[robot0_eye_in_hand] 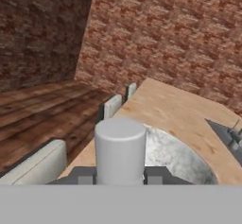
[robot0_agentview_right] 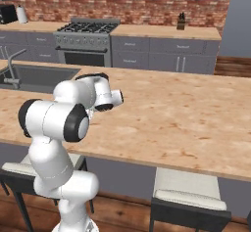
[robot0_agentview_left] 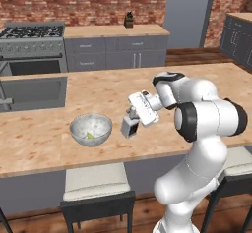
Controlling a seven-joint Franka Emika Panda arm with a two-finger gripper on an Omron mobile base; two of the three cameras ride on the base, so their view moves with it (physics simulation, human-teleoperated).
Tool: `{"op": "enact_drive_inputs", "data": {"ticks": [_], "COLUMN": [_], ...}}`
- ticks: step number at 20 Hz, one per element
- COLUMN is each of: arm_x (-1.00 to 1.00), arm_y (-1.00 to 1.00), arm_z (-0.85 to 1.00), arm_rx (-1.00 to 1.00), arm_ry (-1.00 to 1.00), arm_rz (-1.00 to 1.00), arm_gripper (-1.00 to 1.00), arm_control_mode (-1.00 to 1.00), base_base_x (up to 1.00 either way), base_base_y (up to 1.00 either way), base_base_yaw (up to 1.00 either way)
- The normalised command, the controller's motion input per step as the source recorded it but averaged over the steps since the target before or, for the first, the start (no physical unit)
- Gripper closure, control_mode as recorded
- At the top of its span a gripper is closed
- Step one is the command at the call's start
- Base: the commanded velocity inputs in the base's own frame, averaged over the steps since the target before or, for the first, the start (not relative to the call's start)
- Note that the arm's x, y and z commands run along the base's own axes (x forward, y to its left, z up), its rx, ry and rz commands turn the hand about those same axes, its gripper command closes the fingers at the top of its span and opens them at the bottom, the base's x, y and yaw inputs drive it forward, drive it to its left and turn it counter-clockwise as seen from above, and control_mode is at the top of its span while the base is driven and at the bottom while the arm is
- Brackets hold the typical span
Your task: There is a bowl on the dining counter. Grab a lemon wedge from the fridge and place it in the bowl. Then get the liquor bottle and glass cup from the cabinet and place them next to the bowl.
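Pinched between the fingers (robot0_eye_in_hand: 120,179), the liquor bottle (robot0_eye_in_hand: 120,150) hangs just beside the bowl (robot0_agentview_left: 91,129) with its lemon wedge (robot0_agentview_left: 90,135); next, lower it onto the desk (robot0_agentview_left: 44,138) and let go.

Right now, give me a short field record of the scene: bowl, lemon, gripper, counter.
bowl: metal bowl on the dining counter, near its front edge
lemon wedge: lemon wedge inside the bowl
gripper: gripper just right of the bowl, shut on a liquor bottle
liquor bottle: upright between the fingers, right beside the bowl's rim
glass cup: none seen on the counter
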Motion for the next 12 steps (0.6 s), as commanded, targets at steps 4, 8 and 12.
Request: {"op": "enact_drive_inputs", "data": {"ticks": [4, 8, 12], "arm_x": [0.25, 0.3, 0.22], "arm_y": [0.14, 0.19, 0.12], "arm_z": [-0.14, -0.09, -0.07], "arm_rx": [0.0, 0.0, 0.03], "arm_ry": [-0.04, 0.0, 0.08], "arm_rz": [0.01, 0.0, 0.0], "arm_gripper": [1.0, 1.0, 1.0], "arm_control_mode": [-1.0, -1.0, -1.0], "base_base_x": [0.0, 0.0, 0.0], "base_base_y": [0.0, 0.0, 0.0], "base_base_yaw": [0.0, 0.0, 0.0]}}
